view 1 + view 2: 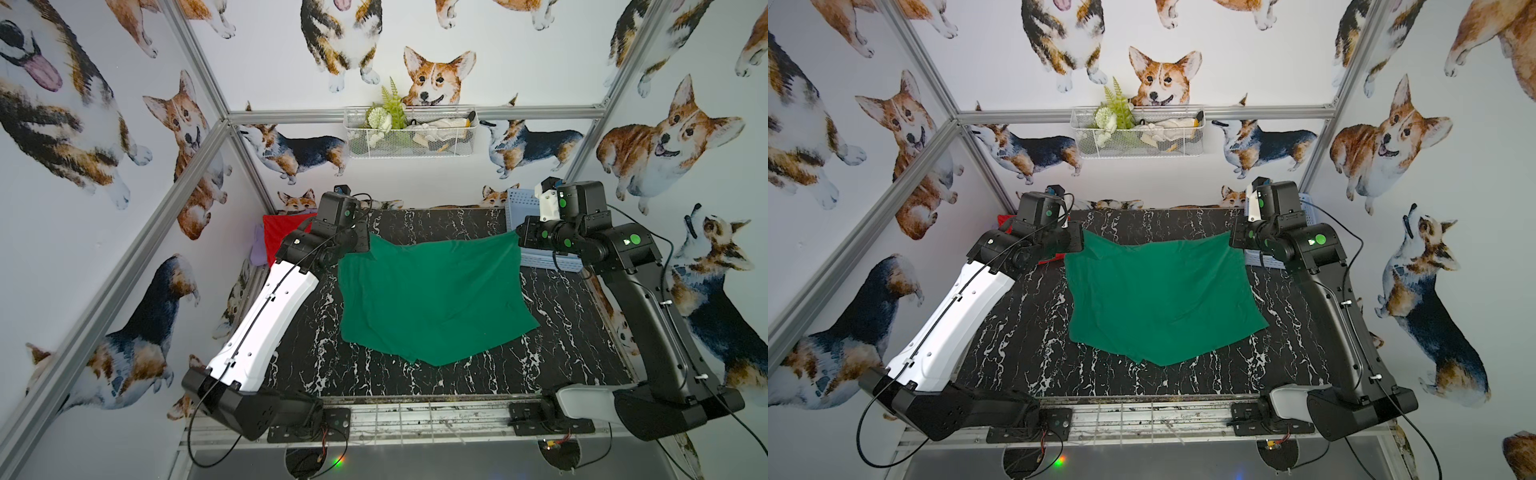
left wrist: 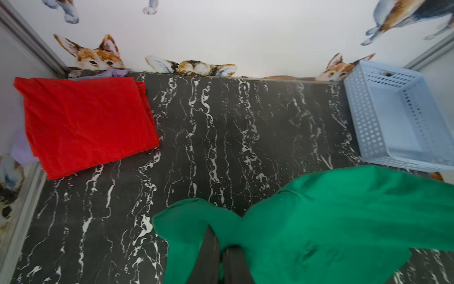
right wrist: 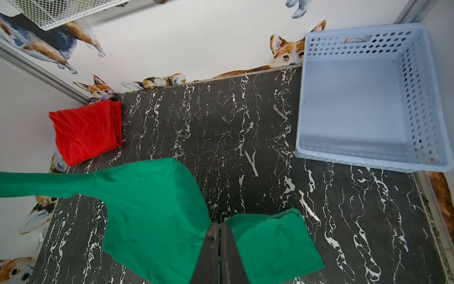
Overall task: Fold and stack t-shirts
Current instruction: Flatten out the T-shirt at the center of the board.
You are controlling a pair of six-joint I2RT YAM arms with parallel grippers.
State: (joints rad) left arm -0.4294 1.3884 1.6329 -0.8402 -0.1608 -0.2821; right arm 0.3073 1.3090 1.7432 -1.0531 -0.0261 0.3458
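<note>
Green cloth fills the middle of your workspace: the green t-shirt (image 1: pixel 432 295) (image 1: pixel 1163 299) lies spread over the centre of the black marbled table (image 1: pixel 415 376), and its near edge comes to a blunt point toward six o'clock. Its far edge is raised off the surface and sags between your two arms.

Your left gripper (image 2: pixel 221 248) sits at about eleven o'clock of the shirt and is clenched on the far left corner. In the left wrist view the cloth drapes over its dark fingers (image 2: pixel 208 248). Your right gripper (image 3: pixel 219 227) sits at about one o'clock, jaws pressed together with the far right corner pinched between them. From there a green band stretches away toward the other arm.

At ten o'clock, in the table's far corner, the red t-shirt (image 2: pixel 86 123) (image 3: pixel 86 130) lies folded on a lilac cloth (image 2: pixel 22 150) that peeks out beneath it. It is apart from the green one.

At two o'clock, against the back wall, stands the pale blue perforated basket (image 3: pixel 368 161) (image 2: pixel 393 162), just beyond your right wrist.
</note>
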